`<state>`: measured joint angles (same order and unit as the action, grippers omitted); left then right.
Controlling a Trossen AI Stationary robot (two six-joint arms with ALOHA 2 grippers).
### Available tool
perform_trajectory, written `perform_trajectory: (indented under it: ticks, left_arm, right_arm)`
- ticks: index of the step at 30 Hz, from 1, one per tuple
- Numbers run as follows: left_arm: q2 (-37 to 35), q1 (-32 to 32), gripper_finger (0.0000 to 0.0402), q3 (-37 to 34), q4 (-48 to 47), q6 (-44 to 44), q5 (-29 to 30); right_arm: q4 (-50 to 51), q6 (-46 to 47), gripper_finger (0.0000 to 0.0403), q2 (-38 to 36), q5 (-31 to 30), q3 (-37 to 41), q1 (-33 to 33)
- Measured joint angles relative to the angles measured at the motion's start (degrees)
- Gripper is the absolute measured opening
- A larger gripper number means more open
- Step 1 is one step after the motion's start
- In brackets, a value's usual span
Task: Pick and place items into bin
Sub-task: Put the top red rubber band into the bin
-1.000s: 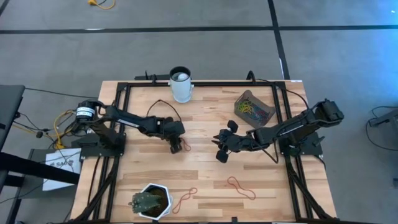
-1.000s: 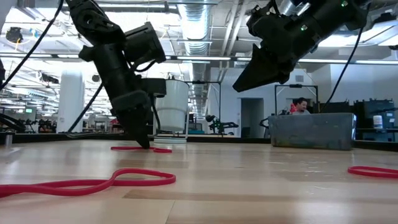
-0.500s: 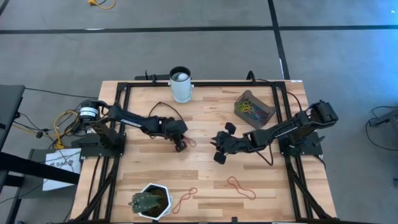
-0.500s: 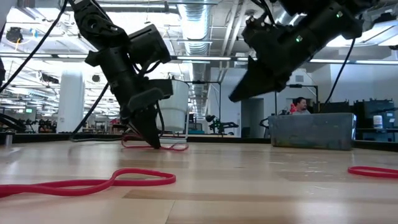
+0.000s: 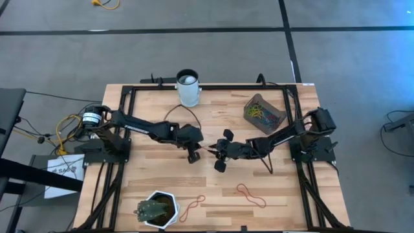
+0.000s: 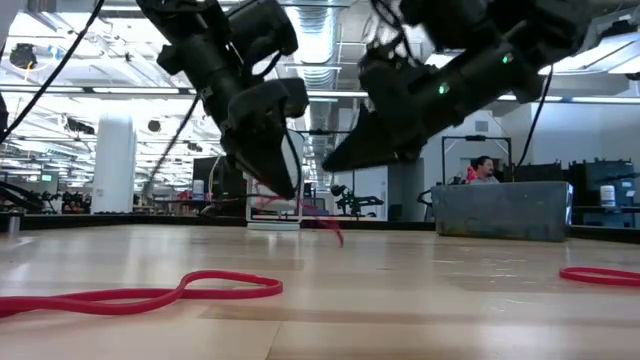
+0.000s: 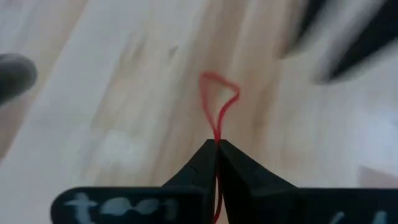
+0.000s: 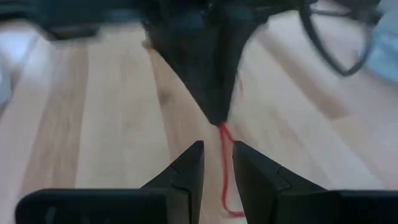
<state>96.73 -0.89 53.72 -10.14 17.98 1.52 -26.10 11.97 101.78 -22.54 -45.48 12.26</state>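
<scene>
The left gripper [image 7: 217,144] pinches a red rubber band [image 7: 219,106] dangling limply beyond its tips, just ahead of the right gripper [image 8: 216,152], whose fingers stand apart; light and floppy, it looks best nipped mid-loop.

Both arms are slim, dark and jointed, the left arm [image 5: 145,127] trailing a thin black cable loop and yellow wires at its base, its gripper [image 7: 216,155] ending in black wedge-shaped fingers under a bar bearing smeared white lettering.
</scene>
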Motion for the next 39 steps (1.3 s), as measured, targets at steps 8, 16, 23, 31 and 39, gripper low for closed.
perform_trajectory:
  ticks: [8,16,23,31,39]
  left_arm:
    - [0.20,1.32,0.0000,0.12,-0.62,-0.20,0.54]
    - [0.20,2.28,0.0000,0.14,-0.49,-0.22,0.75]
    - [0.17,3.07,0.0000,0.17,-1.18,-0.24,0.72]
    - [0.11,4.02,0.0000,0.17,0.23,-2.46,0.42]
    - [0.09,4.00,0.0000,0.19,1.70,-3.43,0.50]
  right_arm:
    - [0.76,-6.45,0.0100,5.13,7.70,-4.99,-1.78]
    - [7.38,-9.03,0.0166,9.82,6.92,-10.70,-1.92]
    - [9.31,-10.51,0.0201,11.99,4.14,-12.51,-2.72]
    - [9.69,-10.53,0.0189,11.88,7.02,-12.51,-4.42]
    - [9.82,-10.87,0.0098,11.95,10.40,-12.51,-4.53]
